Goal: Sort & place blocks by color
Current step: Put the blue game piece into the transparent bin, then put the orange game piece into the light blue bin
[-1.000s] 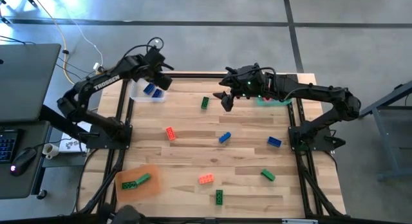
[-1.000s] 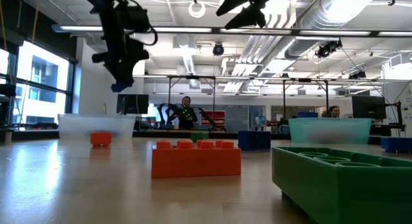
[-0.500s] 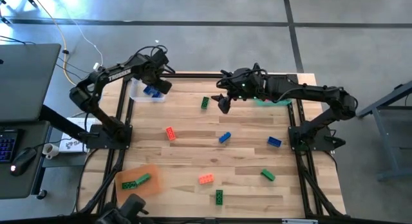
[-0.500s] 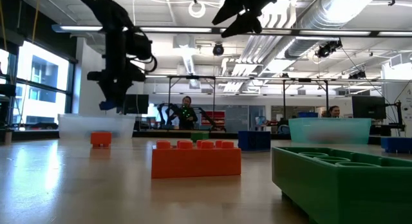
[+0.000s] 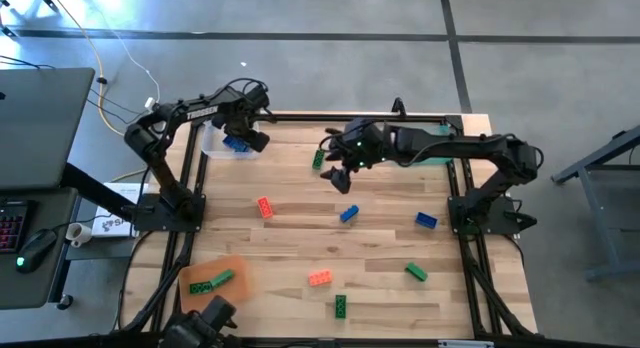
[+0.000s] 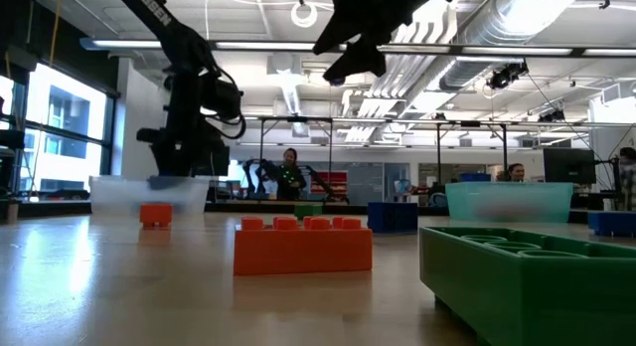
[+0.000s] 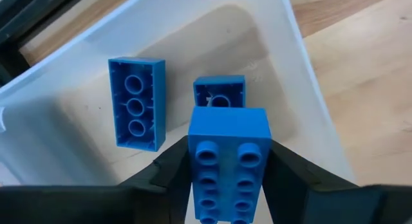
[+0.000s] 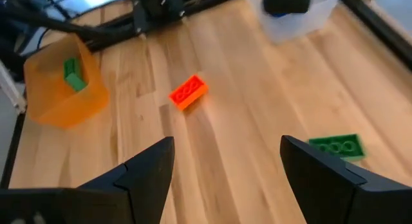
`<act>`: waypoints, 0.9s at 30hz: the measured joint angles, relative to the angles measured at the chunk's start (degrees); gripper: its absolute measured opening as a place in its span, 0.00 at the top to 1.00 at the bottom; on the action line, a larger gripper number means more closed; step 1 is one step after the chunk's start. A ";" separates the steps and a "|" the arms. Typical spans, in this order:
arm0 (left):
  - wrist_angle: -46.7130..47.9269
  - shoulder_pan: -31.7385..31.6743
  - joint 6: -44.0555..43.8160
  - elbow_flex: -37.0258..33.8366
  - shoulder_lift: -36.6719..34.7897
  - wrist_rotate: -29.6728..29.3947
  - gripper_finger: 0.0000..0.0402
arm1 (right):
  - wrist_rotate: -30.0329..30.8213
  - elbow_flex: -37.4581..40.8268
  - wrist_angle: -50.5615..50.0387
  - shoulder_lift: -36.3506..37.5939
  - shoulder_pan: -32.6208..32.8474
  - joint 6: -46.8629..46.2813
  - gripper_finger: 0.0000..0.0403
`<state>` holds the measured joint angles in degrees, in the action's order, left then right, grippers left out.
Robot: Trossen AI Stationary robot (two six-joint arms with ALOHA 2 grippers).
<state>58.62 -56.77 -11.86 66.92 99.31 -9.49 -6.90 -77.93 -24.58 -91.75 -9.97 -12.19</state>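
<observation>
At ten o'clock the left gripper (image 7: pixel 228 185), now lowered into the clear tray (image 7: pixel 58 121), grips a blue block (image 7: pixel 228 156) over two blue blocks (image 7: pixel 136 102) already there. The orange tray (image 5: pixel 212 280) at seven o'clock holds two green ones. The right gripper (image 5: pixel 337 175), jaws wide and empty, has advanced toward the green block (image 5: pixel 318 160); seven blocks remain loose.

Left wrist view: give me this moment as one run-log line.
left gripper: over clear plastic tray, blue studded brick between fingers | tray: two blue bricks inside | right gripper: open above table
</observation>
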 joint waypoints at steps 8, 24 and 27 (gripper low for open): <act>0.18 0.00 1.53 0.00 0.61 -0.12 0.52 | -0.28 0.00 1.32 -2.69 3.09 -1.32 0.33; 7.84 1.84 3.29 0.02 -7.91 0.07 0.42 | -4.50 0.00 1.46 -2.88 5.68 0.66 0.33; 7.89 3.45 2.99 0.02 -13.57 0.34 0.42 | -2.78 0.00 1.38 -2.88 7.53 0.66 0.33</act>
<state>66.51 -53.32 -8.87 66.94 85.74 -9.15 -9.68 -77.93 -23.20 -94.63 -2.44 -11.53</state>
